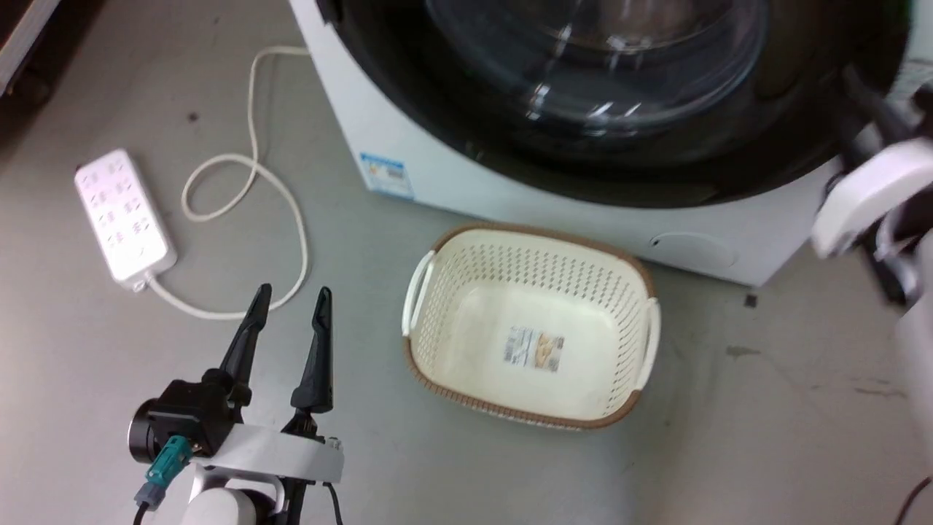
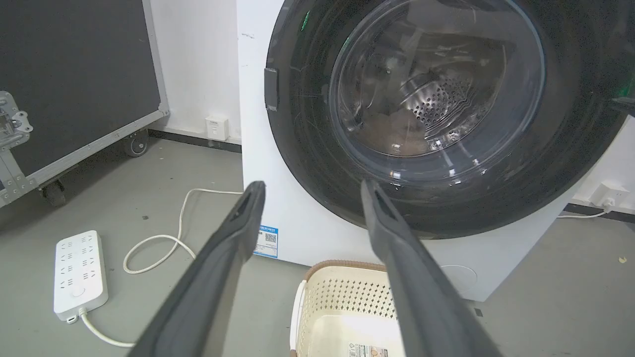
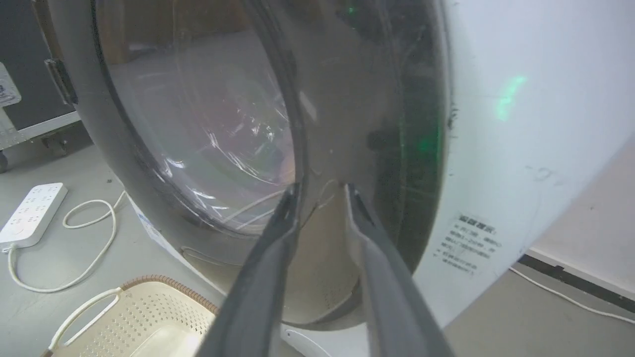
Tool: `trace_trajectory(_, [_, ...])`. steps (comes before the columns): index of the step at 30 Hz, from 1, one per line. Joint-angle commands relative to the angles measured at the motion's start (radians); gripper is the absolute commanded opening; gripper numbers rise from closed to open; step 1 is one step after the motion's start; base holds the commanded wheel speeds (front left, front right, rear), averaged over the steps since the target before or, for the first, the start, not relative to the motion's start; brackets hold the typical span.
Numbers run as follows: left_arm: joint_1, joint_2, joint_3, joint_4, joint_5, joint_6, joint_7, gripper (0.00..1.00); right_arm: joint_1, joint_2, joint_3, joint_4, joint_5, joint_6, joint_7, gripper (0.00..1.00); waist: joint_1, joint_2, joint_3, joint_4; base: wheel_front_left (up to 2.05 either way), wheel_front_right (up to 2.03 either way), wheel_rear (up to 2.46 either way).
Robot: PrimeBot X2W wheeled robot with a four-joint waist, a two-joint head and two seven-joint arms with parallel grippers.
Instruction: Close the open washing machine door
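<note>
Washing machine door (image 2: 307, 148) looks flush, black rim glossy; left gripper (image 1: 293, 292), right gripper (image 3: 321, 187) spread.

A: Was the washing machine door (image 1: 605, 87) whole in the head view?
B: No, the top edge cut it off.
A: Right gripper (image 1: 882, 109)?
B: It was blurred at the right edge, and I couldn't tell if the tips touched the rim.
A: Basket (image 2: 347, 302)?
B: The bottom edge cropped it in both wrist views. The side sticker (image 3: 469, 243) print was too small to read.

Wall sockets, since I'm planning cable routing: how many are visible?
2 wall sockets: one left of the washing machine, one right of it, cable attached; more may be hidden.
</note>
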Motion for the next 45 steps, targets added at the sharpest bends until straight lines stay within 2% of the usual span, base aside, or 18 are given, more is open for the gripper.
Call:
trace_trajectory(1, [0.013, 0.002, 0.005, 0.006, -0.003, -0.005, -0.005, 1.0, 0.058, 0.012, 0.02, -0.009, 0.015, -0.001, -0.026, 1.0, 0.0001, -0.0001, -0.052, -0.039, 0.0, 0.0, 0.0])
trace_trajectory(6, [0.056, 0.003, 0.022, 0.031, 0.0, -0.005, -0.005, 1.0, 0.229, 0.043, 0.053, -0.101, 0.038, -0.001, -0.085, 1.0, 0.0001, -0.0001, -0.14, -0.097, 0.0, 0.0, 0.0])
trace_trajectory(9, [0.085, 0.002, 0.023, 0.051, -0.001, -0.005, -0.005, 1.0, 0.356, 0.067, 0.031, -0.193, 0.022, -0.001, -0.104, 1.0, 0.0001, -0.0001, -0.182, -0.129, 0.0, 0.0, 0.0])
trace_trajectory(12, [0.107, 0.0, 0.022, 0.073, 0.0, -0.005, -0.005, 1.0, 0.491, 0.106, -0.029, -0.3, -0.029, -0.001, -0.116, 1.0, 0.0001, -0.0001, -0.218, -0.157, 0.0, 0.0, 0.0])
trace_trajectory(17, [0.145, 0.0, 0.028, 0.101, -0.004, -0.005, -0.005, 1.0, 0.721, 0.228, -0.167, -0.486, -0.117, -0.001, -0.123, 1.0, 0.0001, -0.0001, -0.262, -0.198, 0.0, 0.0, 0.0])
trace_trajectory(19, [0.159, 0.002, 0.031, 0.114, -0.006, -0.005, -0.005, 1.0, 0.793, 0.254, -0.191, -0.55, -0.139, -0.001, -0.123, 1.0, 0.0001, -0.0001, -0.27, -0.213, 0.0, 0.0, 0.0])
trace_trajectory(24, [0.168, 0.02, 0.007, 0.14, -0.004, -0.005, -0.005, 1.0, 0.918, 0.268, -0.168, -0.625, -0.138, -0.001, -0.124, 1.0, 0.0001, -0.0001, -0.275, -0.228, 0.0, 0.0, 0.0])
trace_trajectory(30, [0.157, 0.037, 0.012, 0.129, 0.016, -0.005, -0.005, 1.0, 0.952, 0.268, -0.149, -0.647, -0.122, -0.001, -0.124, 1.0, 0.0001, -0.0001, -0.278, -0.236, 0.0, 0.0, 0.0])
trace_trajectory(31, [0.162, 0.036, 0.013, 0.124, 0.024, 0.0, 0.0, 0.0, 0.94, 0.264, -0.148, -0.644, -0.126, 0.0, -0.119, 0.0, 0.0001, -0.0001, -0.278, -0.237, 0.0, 0.0, 0.0])
trace_trajectory(45, [0.159, 0.03, 0.015, 0.111, 0.039, 0.01, 0.021, 0.0, 0.932, 0.264, -0.143, -0.648, -0.126, 0.0, -0.098, 0.0, 0.0001, -0.0001, -0.278, -0.238, 0.0, 0.0, 0.0])
